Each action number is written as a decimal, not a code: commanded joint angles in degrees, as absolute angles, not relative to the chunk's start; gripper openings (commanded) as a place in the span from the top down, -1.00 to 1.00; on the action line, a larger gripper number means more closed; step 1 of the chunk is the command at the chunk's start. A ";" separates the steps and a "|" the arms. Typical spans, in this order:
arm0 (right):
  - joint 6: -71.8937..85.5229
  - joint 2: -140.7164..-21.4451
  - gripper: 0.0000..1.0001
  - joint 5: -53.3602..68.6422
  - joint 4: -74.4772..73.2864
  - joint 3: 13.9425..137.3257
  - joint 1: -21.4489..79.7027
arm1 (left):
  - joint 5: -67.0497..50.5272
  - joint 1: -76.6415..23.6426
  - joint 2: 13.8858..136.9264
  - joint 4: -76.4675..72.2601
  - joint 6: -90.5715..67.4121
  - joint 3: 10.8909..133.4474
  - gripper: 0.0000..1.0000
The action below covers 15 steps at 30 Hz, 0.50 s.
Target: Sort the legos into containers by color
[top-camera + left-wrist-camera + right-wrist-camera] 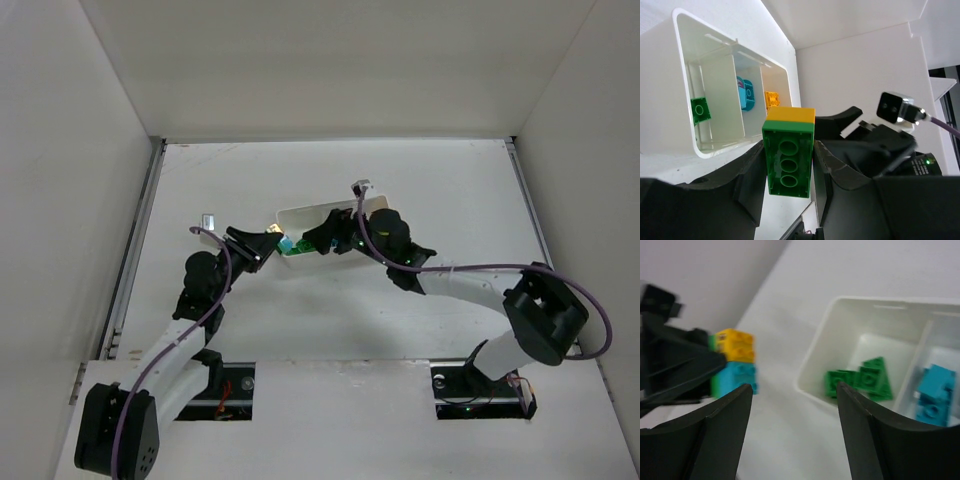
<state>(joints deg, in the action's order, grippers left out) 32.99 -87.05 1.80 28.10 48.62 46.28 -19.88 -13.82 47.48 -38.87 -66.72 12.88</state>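
White tabletop (450,200): left gripper (790,185) clamps green-yellow plastic brick stack (788,150) beside white 3-compartment plastic tray (684,90); right gripper (792,390) gapes wide; dropped unsplit, colours could mix.

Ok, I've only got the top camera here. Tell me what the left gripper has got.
Observer: The left gripper is shut on a stack of bricks, green and yellow, with a blue layer that the right wrist view shows.
Operator: Now give me the right gripper.
Observer: The right gripper is open, with nothing between its fingers.
Operator: Read out the tray.
Observer: The tray holds green bricks in one end compartment, blue bricks in the middle one and a yellow brick in the other end.
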 commanded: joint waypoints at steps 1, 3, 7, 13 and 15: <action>40.06 -85.60 -0.50 17.64 42.07 45.80 44.17 | -20.39 -14.28 48.69 -47.27 -68.99 12.92 0.71; 44.45 -87.18 -0.57 22.39 47.96 44.92 42.94 | -20.48 -14.37 49.83 -49.65 -70.66 12.48 0.71; 53.24 -92.01 -0.66 29.95 56.49 45.52 42.14 | -20.22 -15.59 51.33 -53.34 -73.30 11.43 0.71; 59.58 -96.59 -0.62 33.04 63.19 46.41 42.23 | -19.60 -17.79 51.94 -56.51 -75.85 10.55 0.69; 60.38 -97.29 -0.59 33.57 63.98 46.58 42.14 | -19.60 -17.88 51.94 -57.13 -76.72 10.55 0.69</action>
<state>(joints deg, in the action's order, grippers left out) 56.14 -96.92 29.61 54.76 45.60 42.04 -19.68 -17.54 52.14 -50.43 -74.74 10.72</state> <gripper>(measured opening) 0.802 0.343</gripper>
